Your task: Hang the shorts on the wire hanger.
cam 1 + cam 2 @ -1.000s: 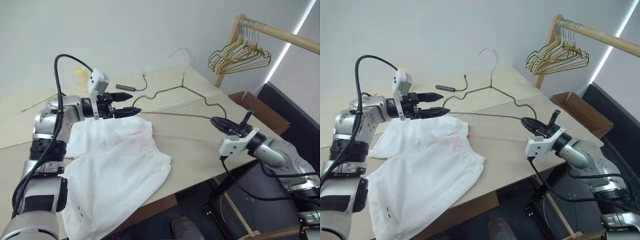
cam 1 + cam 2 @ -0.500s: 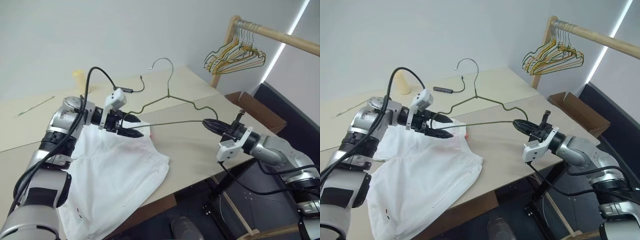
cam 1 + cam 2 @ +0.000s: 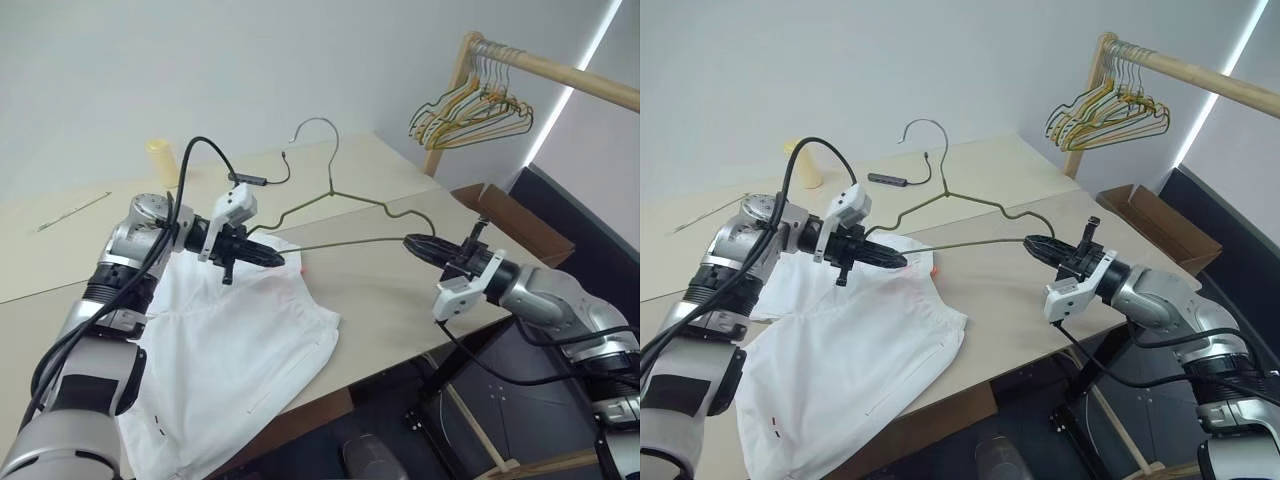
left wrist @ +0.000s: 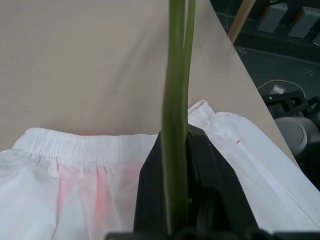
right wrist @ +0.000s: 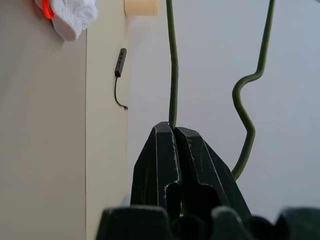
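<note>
Left gripper (image 3: 272, 258) now clamps wire hanger (image 3: 345, 205)

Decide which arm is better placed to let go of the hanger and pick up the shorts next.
Left. The left gripper grips the wire hanger directly above the waistband of the shorts; the right gripper holds the far end, away from the fabric.

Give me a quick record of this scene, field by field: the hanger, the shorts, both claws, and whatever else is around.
wire hanger: held above the table, hook up
left claw: shut on the hanger's left end
right claw: shut on its right end
shorts: lying flat on the table, not on the hanger
table extras: yellow cup, black dongle with cable
background: wooden rail with a bunch of hangers
</note>
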Available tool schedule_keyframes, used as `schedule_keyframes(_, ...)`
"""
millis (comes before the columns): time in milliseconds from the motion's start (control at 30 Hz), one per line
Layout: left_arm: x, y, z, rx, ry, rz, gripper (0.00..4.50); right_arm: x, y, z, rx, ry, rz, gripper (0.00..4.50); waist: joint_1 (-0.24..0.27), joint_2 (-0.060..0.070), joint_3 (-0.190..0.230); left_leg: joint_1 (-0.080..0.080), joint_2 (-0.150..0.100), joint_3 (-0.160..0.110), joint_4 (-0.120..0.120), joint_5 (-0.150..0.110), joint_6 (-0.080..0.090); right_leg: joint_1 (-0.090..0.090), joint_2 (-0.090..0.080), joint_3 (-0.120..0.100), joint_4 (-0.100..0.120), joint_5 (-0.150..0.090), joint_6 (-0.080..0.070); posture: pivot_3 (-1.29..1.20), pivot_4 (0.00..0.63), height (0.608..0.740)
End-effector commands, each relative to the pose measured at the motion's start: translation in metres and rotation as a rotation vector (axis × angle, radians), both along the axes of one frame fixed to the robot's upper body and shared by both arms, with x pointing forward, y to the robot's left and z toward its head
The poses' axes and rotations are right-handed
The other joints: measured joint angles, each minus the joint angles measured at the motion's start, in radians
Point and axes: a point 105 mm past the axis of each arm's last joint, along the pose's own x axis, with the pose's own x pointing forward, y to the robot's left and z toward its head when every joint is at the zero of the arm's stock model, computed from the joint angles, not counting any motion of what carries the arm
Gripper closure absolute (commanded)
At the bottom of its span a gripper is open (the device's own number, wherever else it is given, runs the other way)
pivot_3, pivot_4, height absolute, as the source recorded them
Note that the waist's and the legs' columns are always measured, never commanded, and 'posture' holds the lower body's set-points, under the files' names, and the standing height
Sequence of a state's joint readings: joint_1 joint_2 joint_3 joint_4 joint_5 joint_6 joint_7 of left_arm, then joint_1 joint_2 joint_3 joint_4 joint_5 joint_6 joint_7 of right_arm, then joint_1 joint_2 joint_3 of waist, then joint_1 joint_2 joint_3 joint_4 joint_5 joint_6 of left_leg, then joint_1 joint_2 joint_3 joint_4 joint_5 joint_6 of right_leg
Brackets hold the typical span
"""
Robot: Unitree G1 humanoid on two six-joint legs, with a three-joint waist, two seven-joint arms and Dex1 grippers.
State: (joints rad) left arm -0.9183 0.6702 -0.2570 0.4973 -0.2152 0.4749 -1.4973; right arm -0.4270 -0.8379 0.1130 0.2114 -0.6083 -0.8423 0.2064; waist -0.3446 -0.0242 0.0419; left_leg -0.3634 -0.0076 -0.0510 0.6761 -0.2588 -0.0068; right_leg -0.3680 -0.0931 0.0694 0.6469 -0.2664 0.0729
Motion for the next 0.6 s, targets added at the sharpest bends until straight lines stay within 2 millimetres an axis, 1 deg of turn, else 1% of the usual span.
schedule_keyframes(33,0.003,0.0,0.015,-0.032,-0.053,0.012,4.49,-0.004,0.006,0.014,0.007,-0.018,0.046,4.23,0.0,0.0,0.0,0.0,0.0,0.0,0.0,0.0,0.0,0.0,0.0,0.0,0.0,0.0,0.0,-0.28,0.0,0.74)
schedule_keyframes(100,0.004,0.001,0.015,-0.036,-0.059,0.038,4.5,-0.008,0.009,0.012,0.013,0.02,0.073,3.69,0.0,0.0,0.0,0.0,0.0,0.0,0.0,0.0,0.0,0.0,0.0,0.0,0.0,0.0,0.0,-0.28,0.0,0.74)
schedule_keyframes(200,0.008,0.003,0.014,-0.032,-0.065,0.075,4.5,-0.016,0.013,0.011,0.006,0.066,0.115,2.66,0.0,0.0,0.0,0.0,0.0,0.0,0.0,0.0,0.0,0.0,0.0,0.0,0.0,0.0,0.0,-0.28,0.0,0.74)
schedule_keyframes(300,0.015,0.011,0.005,0.066,-0.141,0.126,4.5,-0.029,0.023,0.018,0.009,0.165,0.149,1.63,0.001,0.0,0.0,0.0,0.0,0.0,0.0,0.0,0.0,0.0,0.0,0.0,0.0,0.0,0.0,-0.27,0.0,0.74)
schedule_keyframes(400,0.012,0.015,-0.006,0.183,-0.235,0.09,4.5,-0.032,0.029,0.034,0.162,0.398,0.105,0.58,0.0,0.0,0.0,0.0,0.002,-0.001,0.0,0.0,0.0,0.0,0.0,0.0,0.0,0.0,0.0,-0.26,0.0,0.74)
schedule_keyframes(433,0.011,0.015,-0.008,0.203,-0.25,0.072,4.5,-0.029,0.026,0.036,0.198,0.518,0.046,0.24,0.002,0.0,0.0,0.0,0.003,0.0,0.0,0.0,0.0,0.0,0.0,0.0,0.0,0.0,0.0,-0.26,0.0,0.74)
schedule_keyframes(467,0.009,0.014,-0.009,0.205,-0.256,0.058,4.5,-0.029,0.023,0.033,0.198,0.636,-0.002,0.06,0.006,0.0,0.0,-0.001,0.003,0.0,0.0,0.0,0.0,0.001,0.0,0.0,0.0,0.0,0.0,-0.26,0.0,0.74)
schedule_keyframes(500,0.008,0.013,-0.009,0.205,-0.259,0.049,4.5,-0.03,0.021,0.032,0.194,0.719,-0.037,0.06,0.014,0.0,0.0,-0.002,0.003,-0.001,0.001,0.0,0.0,0.0,0.0,-0.001,0.0,0.0,0.001,-0.26,0.0,0.74)
schedule_keyframes(533,0.007,0.011,-0.009,0.202,-0.266,0.039,4.5,-0.03,0.02,0.034,0.23,0.84,-0.06,0.06,0.025,0.0,0.0,-0.002,0.003,-0.001,0.002,0.0,0.0,0.0,-0.001,-0.001,0.0,0.0,0.001,-0.26,0.0,0.74)
schedule_keyframes(600,0.005,0.008,-0.007,0.196,-0.283,0.021,4.5,-0.024,0.017,0.03,0.233,1.04,-0.173,0.06,0.031,0.001,0.001,-0.002,0.004,-0.001,0.002,0.0,0.001,0.0,-0.001,-0.001,0.0,0.0,0.001,-0.26,0.0,0.74)
